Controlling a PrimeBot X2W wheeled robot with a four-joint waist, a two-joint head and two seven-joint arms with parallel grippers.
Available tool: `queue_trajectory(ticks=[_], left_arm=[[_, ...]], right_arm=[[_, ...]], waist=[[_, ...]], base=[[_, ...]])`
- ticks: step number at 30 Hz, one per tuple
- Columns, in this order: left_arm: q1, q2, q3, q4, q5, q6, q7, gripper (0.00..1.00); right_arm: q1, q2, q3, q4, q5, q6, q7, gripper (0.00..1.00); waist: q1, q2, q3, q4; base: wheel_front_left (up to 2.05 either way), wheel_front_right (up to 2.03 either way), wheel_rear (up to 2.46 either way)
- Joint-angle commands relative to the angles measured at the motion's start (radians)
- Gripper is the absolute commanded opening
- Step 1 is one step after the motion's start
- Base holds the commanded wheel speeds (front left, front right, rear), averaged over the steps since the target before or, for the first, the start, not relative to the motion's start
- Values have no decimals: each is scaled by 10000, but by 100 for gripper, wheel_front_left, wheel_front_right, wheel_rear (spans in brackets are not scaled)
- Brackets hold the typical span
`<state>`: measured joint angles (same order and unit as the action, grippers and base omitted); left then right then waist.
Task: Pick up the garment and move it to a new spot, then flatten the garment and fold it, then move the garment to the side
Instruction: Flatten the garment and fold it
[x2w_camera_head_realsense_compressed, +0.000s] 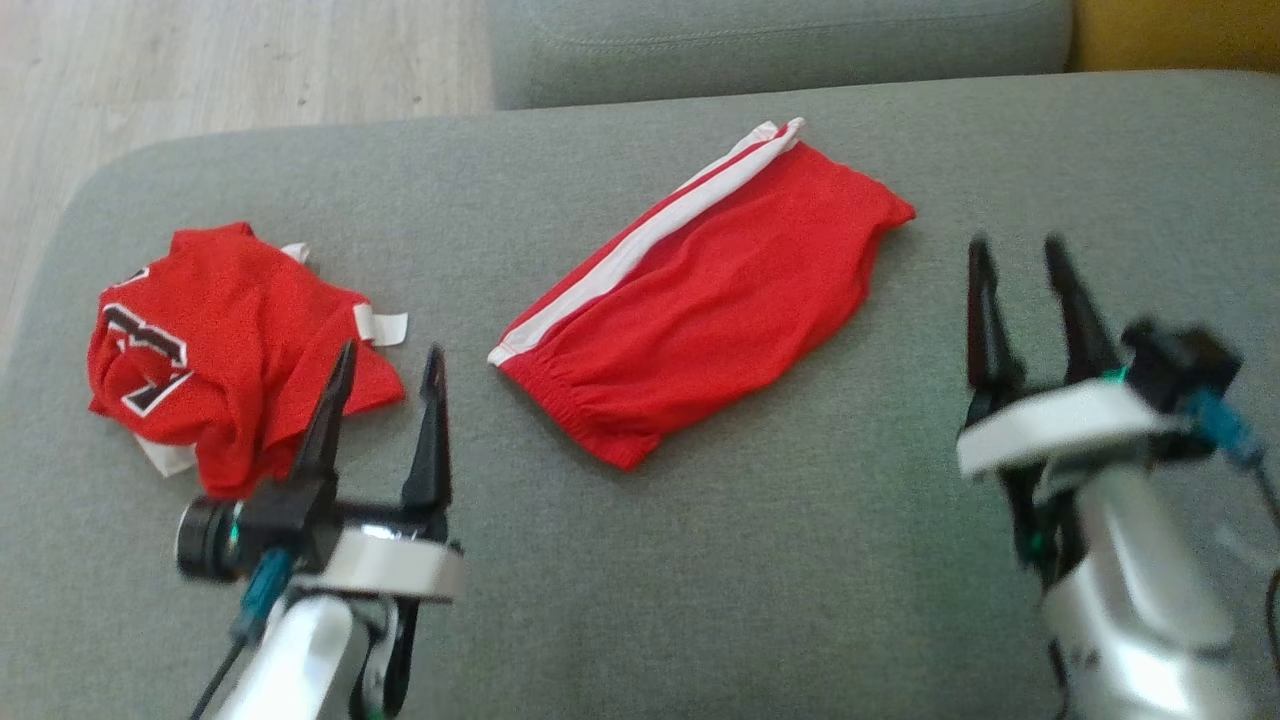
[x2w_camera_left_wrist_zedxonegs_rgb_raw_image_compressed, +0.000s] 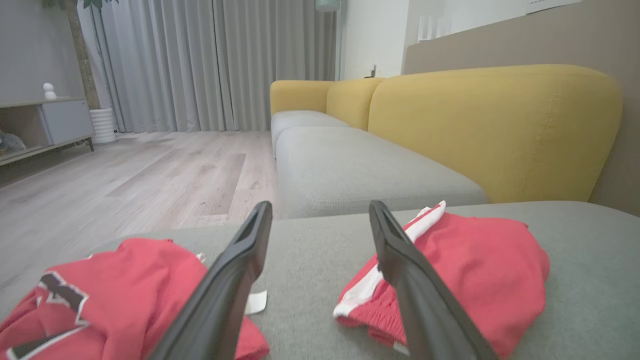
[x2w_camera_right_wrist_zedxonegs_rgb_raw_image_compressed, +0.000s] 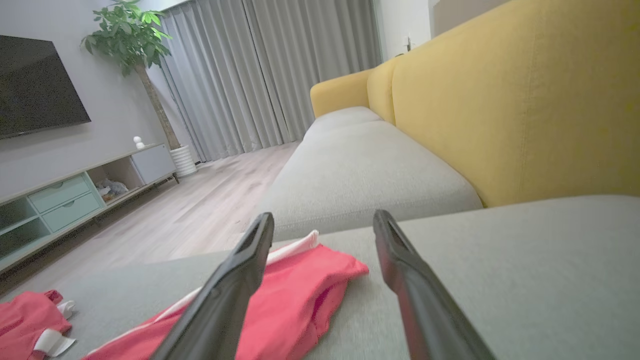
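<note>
garment A: red jersey (x2w_camera_head_realsense_compressed: 200, 340), crumpled heap at L end of grey seat cushion (x2w_camera_head_realsense_compressed: 800, 560); not flattened or folded yet
garment B: red shorts (x2w_camera_head_realsense_compressed: 720, 290) w/ white side stripe, lying flat mid-cushion, look folded; well apart from jersey
likely step: my guess, shorts are the ones to pick up next
key relation: jersey sits just ahead-left of L gripper (x2w_camera_head_realsense_compressed: 389, 350); its left finger overlaps the heap's right edge in head view; touching or above, can't tell
shorts axis: diagonal, waistband end near-left, hem end far-right; between the two grippers
nearer arm: L for jersey by far; R gripper (x2w_camera_head_realsense_compressed: 1016, 245) beside shorts' hem end, w/ a gap
L jaws: spread wide, nothing between them; wrist view shows jersey (x2w_camera_left_wrist_zedxonegs_rgb_raw_image_compressed: 125, 290) left of fingers, shorts (x2w_camera_left_wrist_zedxonegs_rgb_raw_image_compressed: 475, 265) right
R jaws: spread wide, holding nothing; shorts (x2w_camera_right_wrist_zedxonegs_rgb_raw_image_compressed: 300, 290) ahead-left of them
risk: loose heap; a pinch may catch one layer only
</note>
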<state>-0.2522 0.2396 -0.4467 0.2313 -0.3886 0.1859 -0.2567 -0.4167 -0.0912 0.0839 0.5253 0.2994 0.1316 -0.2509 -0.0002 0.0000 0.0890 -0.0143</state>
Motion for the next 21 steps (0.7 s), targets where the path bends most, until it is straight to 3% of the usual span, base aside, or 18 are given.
queue_trajectory(ticks=[1,9,21], left_arm=[[15,109,613,-350,102,44,-51,100],[848,-324,1432,-540,564,-378,-51,100],[130,-906,1537,-433,1191,-1196,-51,100]], right_arm=[[208,226,120,-618,-149,-9,-107,100],[1477,404,47,-1390,-395,-9,-108,100],[-714,408,-1145,-940,-1395,-9,1653,100]], waist=[[2,0,-80,-97],[2,0,101,-21],[2,0,1526,913]], base=[[0,0,0],[0,0,0],[0,0,0]])
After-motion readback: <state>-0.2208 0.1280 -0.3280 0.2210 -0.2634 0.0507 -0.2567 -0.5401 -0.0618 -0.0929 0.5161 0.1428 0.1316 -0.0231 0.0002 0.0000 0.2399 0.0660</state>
